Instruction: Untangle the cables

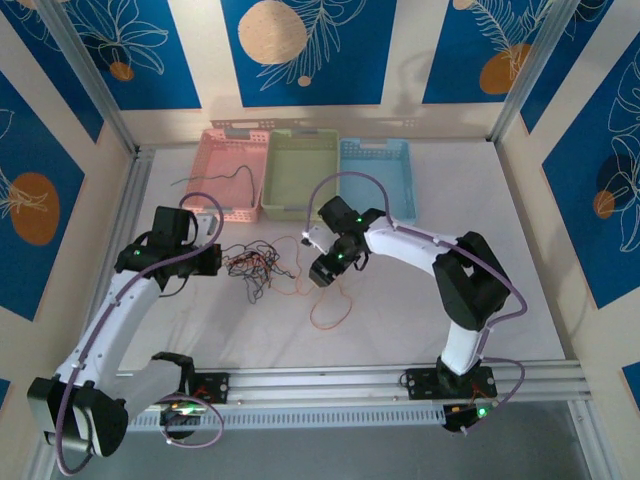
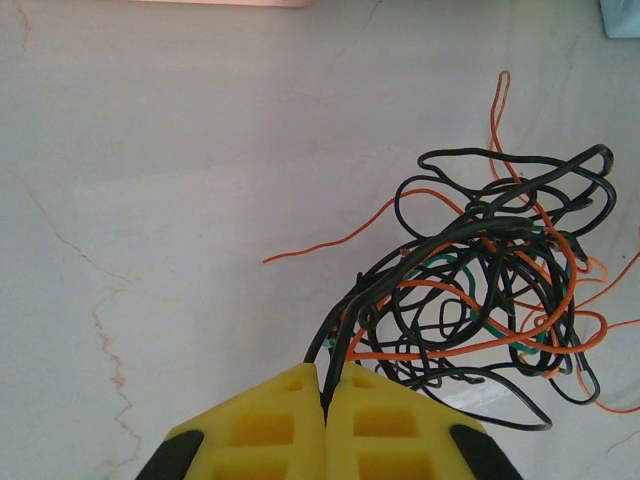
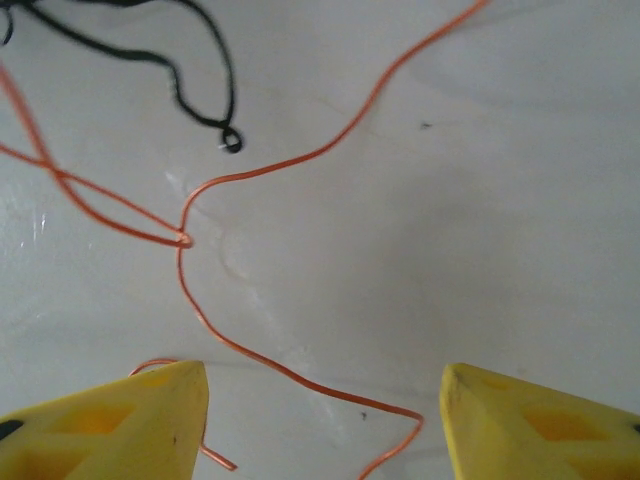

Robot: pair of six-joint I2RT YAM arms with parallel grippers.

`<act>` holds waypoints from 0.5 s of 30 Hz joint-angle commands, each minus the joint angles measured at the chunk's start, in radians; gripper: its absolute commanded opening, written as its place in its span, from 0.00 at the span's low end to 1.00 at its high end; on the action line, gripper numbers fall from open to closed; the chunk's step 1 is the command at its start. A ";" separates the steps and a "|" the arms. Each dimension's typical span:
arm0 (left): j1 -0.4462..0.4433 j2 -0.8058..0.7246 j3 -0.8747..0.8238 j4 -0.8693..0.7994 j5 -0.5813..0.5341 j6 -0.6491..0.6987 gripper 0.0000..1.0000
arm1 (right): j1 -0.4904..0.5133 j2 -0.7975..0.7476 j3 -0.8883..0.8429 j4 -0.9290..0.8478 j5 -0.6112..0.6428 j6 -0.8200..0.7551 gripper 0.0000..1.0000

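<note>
1. Far left of the top view: left gripper [image 1: 207, 259] well above the white table [image 1: 450, 190], aimed rightward.
2. From the left wrist camera: yellow fingers [image 2: 262, 432] pressed fully together, with a few black strands pinched in the seam between them.
3. Just right of that grip: tangle of cables [image 2: 490, 290] resting on the table. Black and orange wires knotted with a trace of green, loose orange ends straying out at the top and left.
4. Behind, at the far edge: pink basket [image 1: 232, 205], green basket [image 1: 300, 200] and blue basket [image 1: 385, 205] side by side, touching.
5. Across the pink basket: one dark wire [image 1: 228, 178], its left end reaching past the basket's left wall.
6. Right of the tangle: right gripper [image 3: 325, 400] hanging just above the table, jaws standing wide apart, nothing held.
7. Under and ahead of those jaws: orange cable [image 3: 300, 170] flat on the table, a stretch of it running through the gap and touching neither finger, plus a curled black strand [image 3: 205, 110] at upper left.
8. In the top view, the same orange cable forming an open loop near the right gripper, toward the arm bases.
</note>
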 commanded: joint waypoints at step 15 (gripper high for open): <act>0.009 0.011 -0.010 0.006 0.003 0.023 0.00 | 0.121 0.157 0.072 -0.130 0.139 -0.229 0.63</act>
